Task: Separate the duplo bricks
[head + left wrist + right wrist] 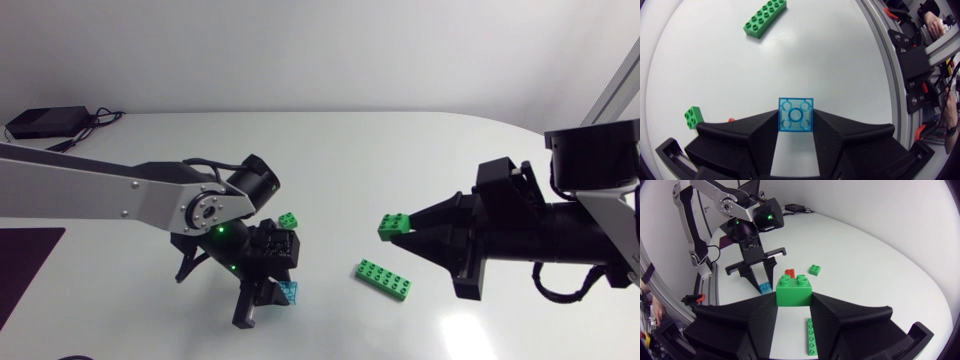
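Pinching a translucent blue brick (796,114) from both sides with the left pincer (796,126). At twelve o'clock from it in the head view, resting on the white desk (400,150), a small green brick (288,219), with a red brick (789,273) near it. Clamping a green two-by-two brick (794,291) in the right pincer (794,304). At six o'clock from that, flat on the desk, a long green brick (384,279).

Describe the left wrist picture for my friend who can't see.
The left gripper pinches a clear blue brick. Ahead on the table lies a long green brick; a small green brick sits beside the gripper.
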